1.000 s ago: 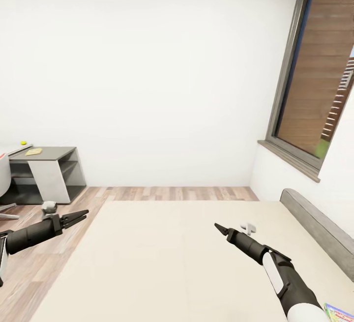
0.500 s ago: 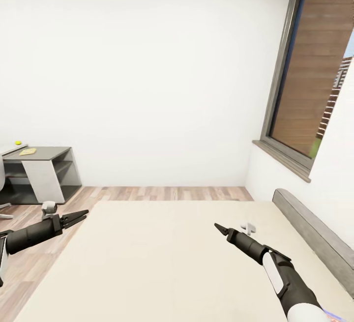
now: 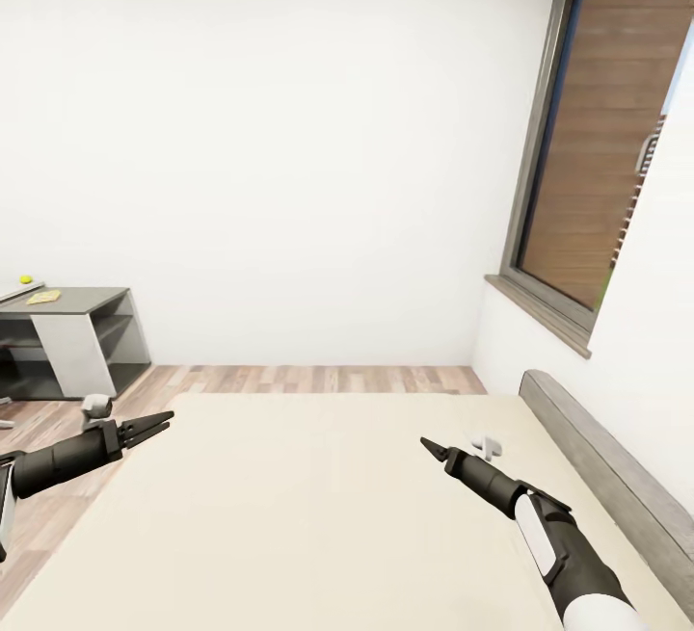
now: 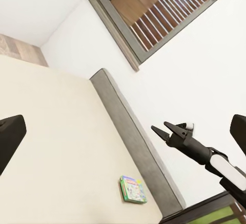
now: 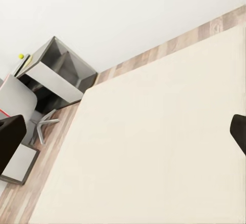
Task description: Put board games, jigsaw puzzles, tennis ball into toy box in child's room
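The bed (image 3: 318, 515) spreads beige below both arms. A green-and-white board game (image 4: 133, 189) lies flat on it beside the grey headboard (image 4: 128, 131). My left gripper (image 3: 164, 417) hovers over the bed's left edge, open and holding nothing. Over the right half of the bed my right gripper (image 3: 427, 443) is also open and holds nothing; the left wrist view shows it too (image 4: 160, 127). Far left stands the table (image 3: 87, 300) with the tennis ball (image 3: 26, 278) and a flat yellowish item (image 3: 42, 297), too small to tell what. The toy box is out of view.
A white wall rises behind the bed, and a large window (image 3: 598, 159) with a grey sill fills the right wall. Wood floor (image 3: 318, 379) runs between bed and wall. A pale swivel chair (image 5: 18, 103) stands by the table.
The whole view has swung right: table and ball have slid toward the left edge, and the board game at the lower right corner has left the head view. Both arms keep their pose.
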